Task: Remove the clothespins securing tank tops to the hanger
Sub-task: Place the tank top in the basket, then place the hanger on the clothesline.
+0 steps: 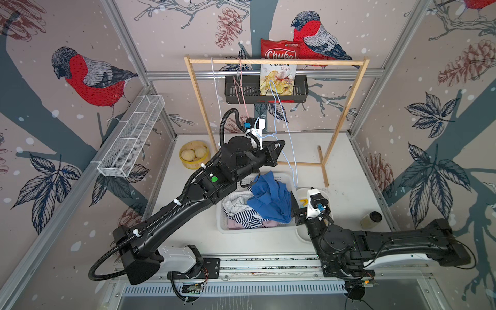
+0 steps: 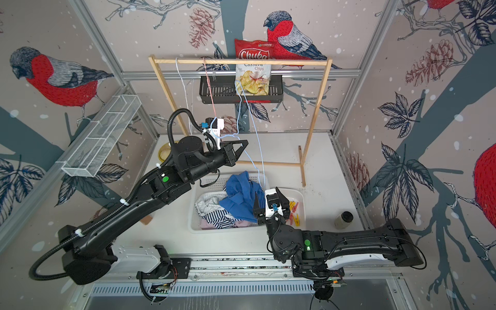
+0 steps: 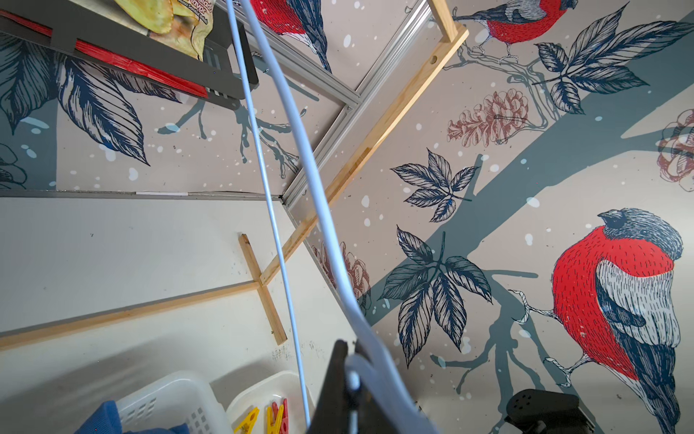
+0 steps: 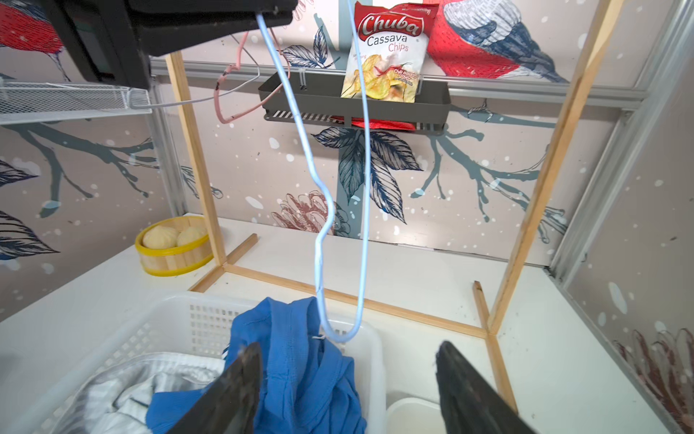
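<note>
- Now, the left gripper [image 1: 280, 145] has its jaws pressed together on a bare pale blue wire hanger [image 3: 330, 225] and holds it high over the middle of the table. The wire is thin and slick, so I judge a quick swing could make it twist or slip out of the pinch.
- The hanger's lowest bend hangs in the air, well above the white perforated plastic basket [image 4: 210, 312] and the plain blue cloth tank top [image 4: 300, 375]. If the hanger is lowered carelessly, that bend could hook a strap and drag the top out.
- The right gripper [image 4: 349, 390] has its fingers spread with nothing between them, high over the basket's right edge. A sweep down to the left could snag the blue cloth. A sweep down to the right could knock the small white plastic tray [image 2: 302, 196].
- The yellow and red plastic clothespins [image 2: 294, 212] lie loose in that tray, just right of the basket. I cannot make out a teal one.
- No peg shows on the hanger, so the work looks all but finished. A peg buried in the cloth would go unnoticed.
- The navy-and-white striped top [image 1: 245, 218] and the pale pink top [image 1: 241, 225] lie under the blue one, at the basket's near side.
</note>
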